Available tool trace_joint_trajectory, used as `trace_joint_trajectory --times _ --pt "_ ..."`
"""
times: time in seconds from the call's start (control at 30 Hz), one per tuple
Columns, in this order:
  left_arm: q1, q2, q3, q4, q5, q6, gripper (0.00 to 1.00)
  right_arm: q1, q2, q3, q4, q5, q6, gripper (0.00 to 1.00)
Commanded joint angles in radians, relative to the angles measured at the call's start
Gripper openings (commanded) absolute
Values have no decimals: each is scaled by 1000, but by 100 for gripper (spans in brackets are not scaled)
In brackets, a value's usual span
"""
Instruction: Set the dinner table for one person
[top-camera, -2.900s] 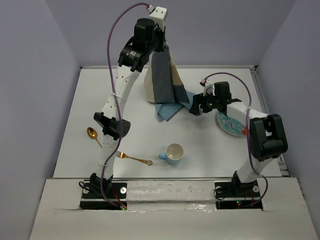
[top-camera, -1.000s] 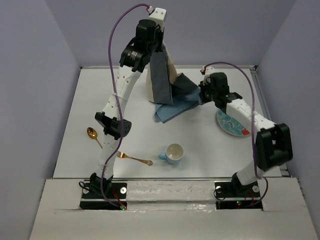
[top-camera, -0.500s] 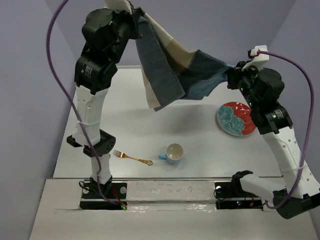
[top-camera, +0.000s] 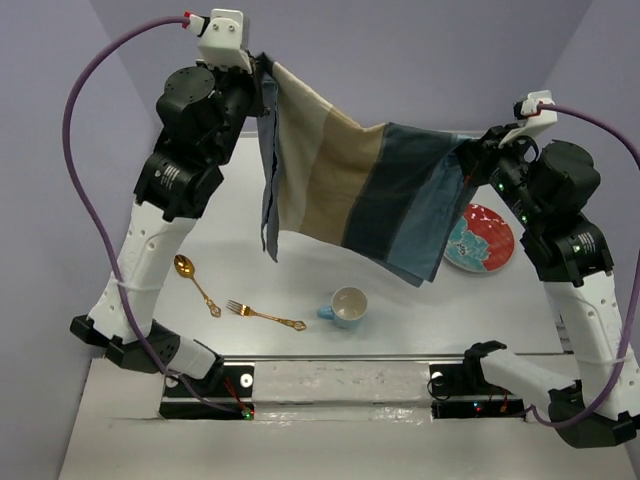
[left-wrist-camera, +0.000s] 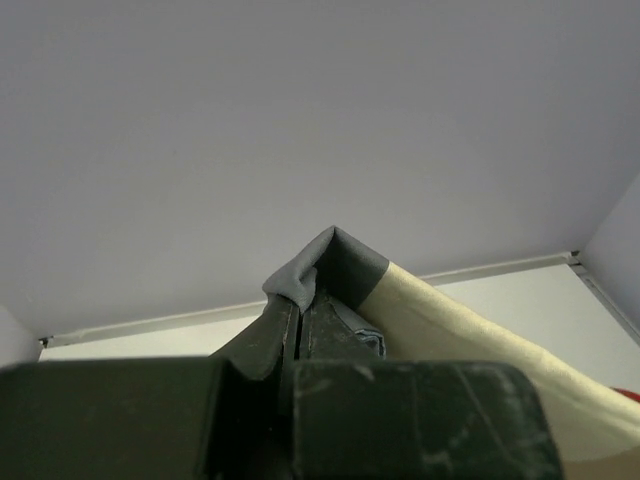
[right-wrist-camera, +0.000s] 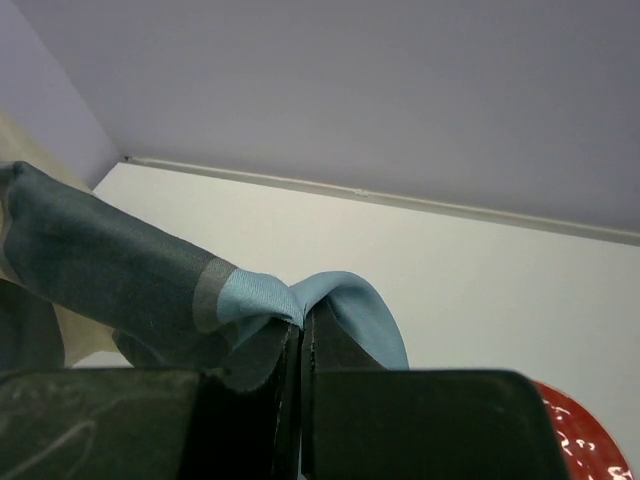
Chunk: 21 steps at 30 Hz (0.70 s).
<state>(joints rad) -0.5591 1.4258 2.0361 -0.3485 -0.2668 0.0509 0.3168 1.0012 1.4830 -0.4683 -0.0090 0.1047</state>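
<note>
White dinner table (top-camera: 420, 320) lies flat beneath both arms; striped cloth mat (top-camera: 360, 190) hangs stretched above it, long axis L-to-R, L gripper (top-camera: 263, 70) clamped on the higher corner, R gripper (top-camera: 470, 150) clamped on the lower corner.

Light: bright, even and diffuse, apparently cast from overhead.
Shadows: only faint ones are thrown on the desk (top-camera: 300, 280) beneath the cloth (top-camera: 350, 190).
Glare: small highlights are seen on the plate (right-wrist-camera: 585, 440).
Focus: the overhead view is sharp; the left pincer (left-wrist-camera: 298, 302) and right pincer (right-wrist-camera: 301, 332) are rendered dark and blurred.
</note>
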Motion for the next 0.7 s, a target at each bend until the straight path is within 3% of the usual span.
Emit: trace_joint_trajectory --times 0.0,0.2,0.4,0.53,0.6,0.67 --pt "5 62 36 141 -69 29 0 8 37 43 -3 36 -25 0" --pt "85 90 -59 195 -97 -28 0 8 131 33 54 76 -63 0" --pt "252 215 -42 197 41 -143 0 8 333 126 138 132 -149 0" --pt "332 405 169 96 159 -184 0 -1 539 389 143 133 -203 0" --pt "369 546 451 -13 213 -207 0 -1 651 606 126 144 -227 0" --pt "381 629 737 -78 250 -218 0 -1 698 709 114 142 -272 0"
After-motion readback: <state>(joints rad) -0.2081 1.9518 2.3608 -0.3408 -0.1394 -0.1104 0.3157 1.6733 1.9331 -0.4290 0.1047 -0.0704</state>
